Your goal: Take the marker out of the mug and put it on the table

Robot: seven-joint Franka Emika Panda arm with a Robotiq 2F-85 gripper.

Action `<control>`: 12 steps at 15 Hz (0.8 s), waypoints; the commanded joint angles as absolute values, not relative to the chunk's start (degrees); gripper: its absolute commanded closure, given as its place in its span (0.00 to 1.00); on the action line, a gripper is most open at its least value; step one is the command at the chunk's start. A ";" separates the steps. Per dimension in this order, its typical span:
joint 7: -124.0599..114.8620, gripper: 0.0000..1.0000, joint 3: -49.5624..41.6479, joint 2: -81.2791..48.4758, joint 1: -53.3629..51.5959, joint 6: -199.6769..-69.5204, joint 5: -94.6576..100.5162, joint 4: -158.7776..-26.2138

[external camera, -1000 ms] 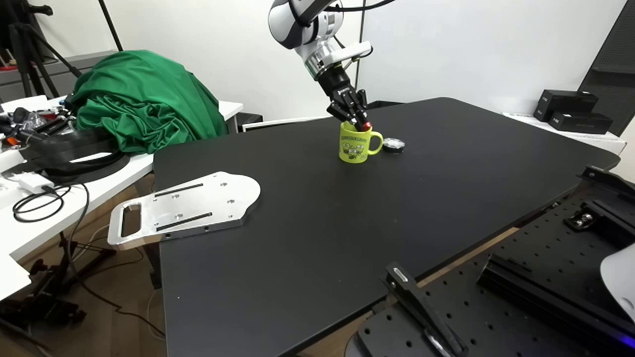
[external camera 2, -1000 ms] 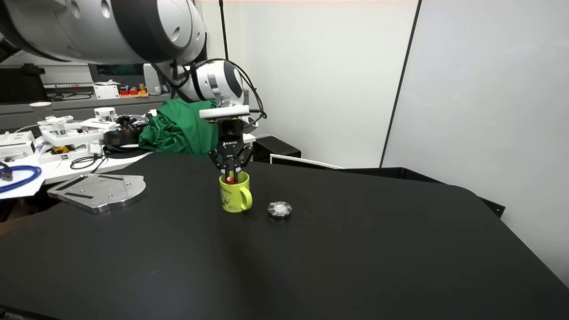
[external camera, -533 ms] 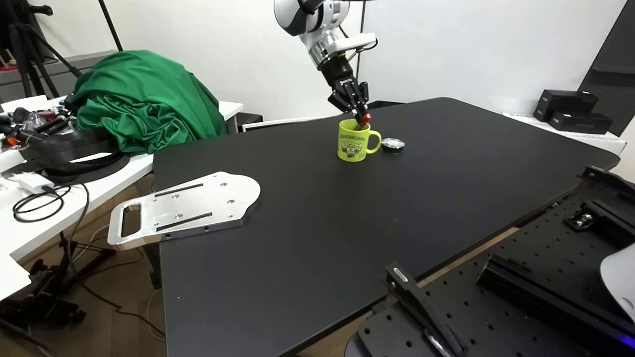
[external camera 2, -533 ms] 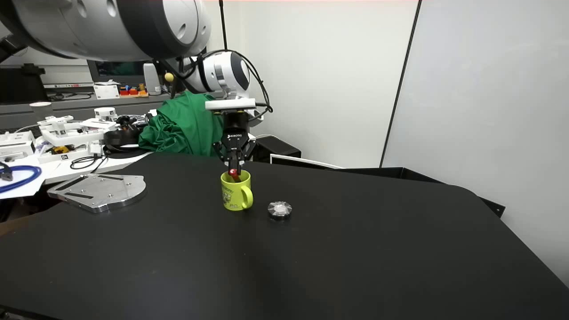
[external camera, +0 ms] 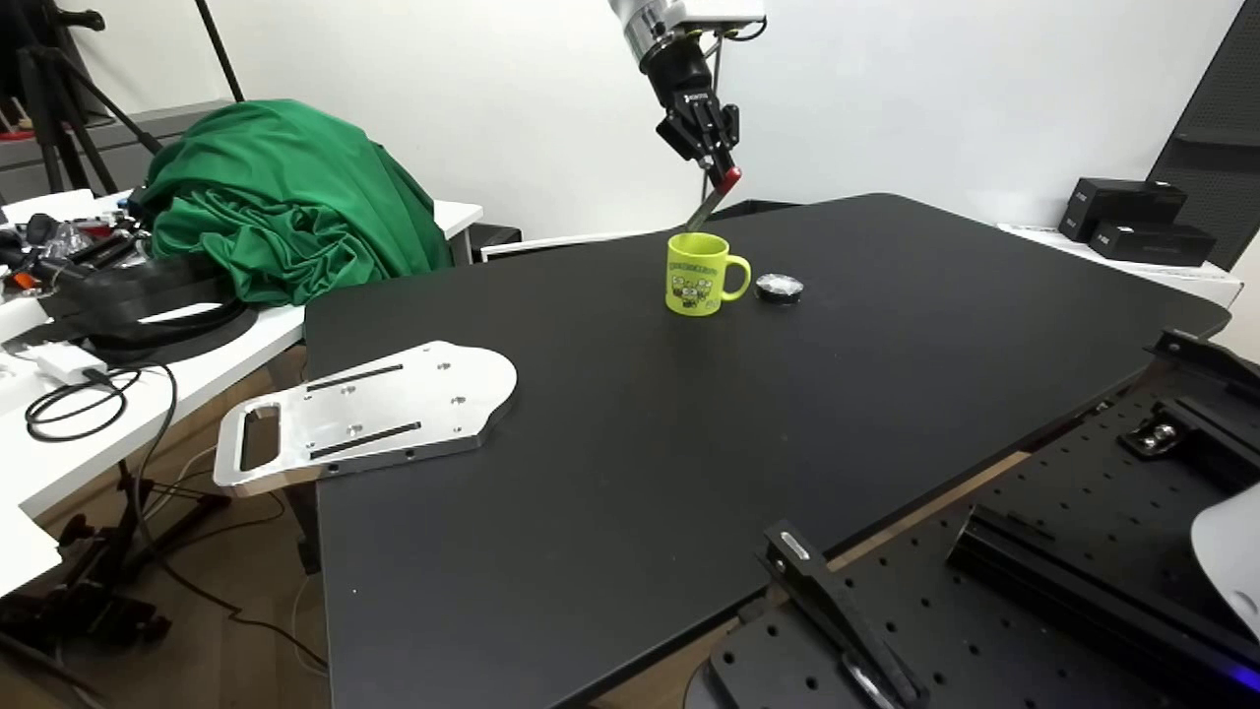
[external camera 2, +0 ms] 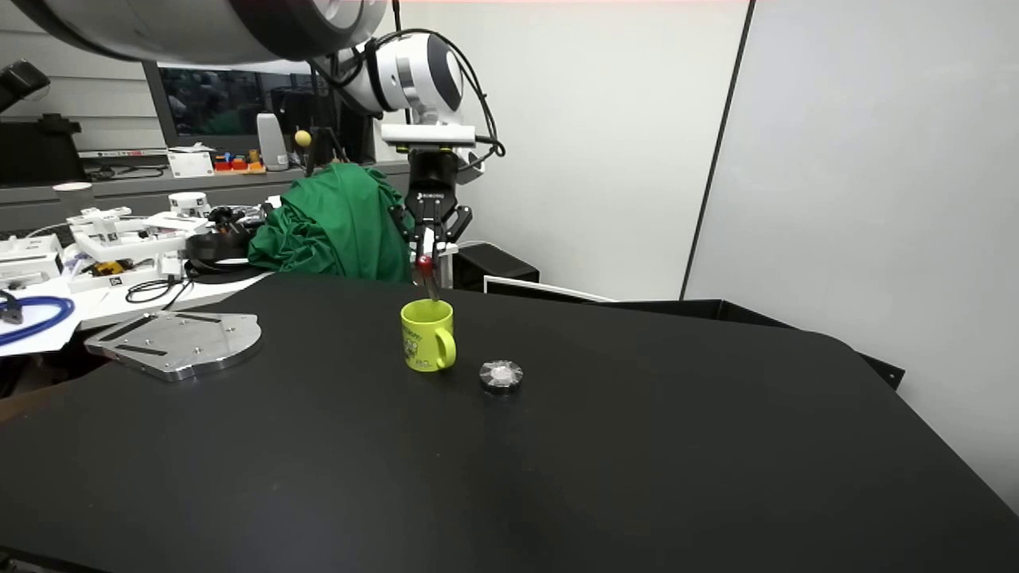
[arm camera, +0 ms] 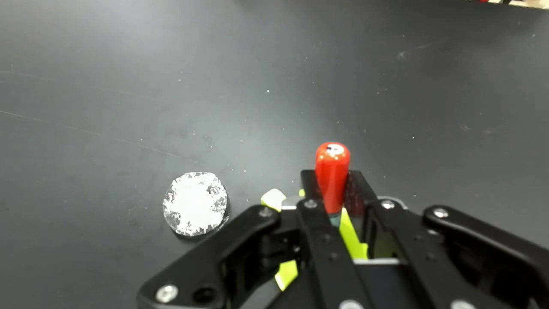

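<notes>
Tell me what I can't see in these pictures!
Inside bottom of the mug: hidden by its wall in both exterior views.
Lower end of the marker: hidden behind the jaws in the wrist view.
Lettering on the mug: too small to read in an exterior view.
Rest of the arm: cut off by the top edge in an exterior view.

Wrist view: the gripper (arm camera: 333, 180) covers most of the mug (arm camera: 355, 246), visible as yellow-green patches, and most of the marker (arm camera: 332, 174) below its red end; the lower edge cuts off the gripper's rear. In both exterior views, the mug's print is too small to read, and whether the marker's lower tip lies above or within the mug cannot be told. The upper edge crops the arm (external camera 2: 422, 79), the lower edge the table (external camera 2: 509, 477). In an exterior view, the gripper hides part of the cloth (external camera 2: 346, 227).
</notes>
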State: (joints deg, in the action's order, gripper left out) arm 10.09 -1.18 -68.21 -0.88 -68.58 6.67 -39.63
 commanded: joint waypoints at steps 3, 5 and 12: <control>13.07 0.95 -0.83 -65.04 1.53 -65.52 5.15 -38.96; 14.30 0.95 -1.06 -64.75 2.25 -66.56 5.37 -39.39; 16.94 0.95 0.06 -66.99 6.79 -91.85 2.80 -41.24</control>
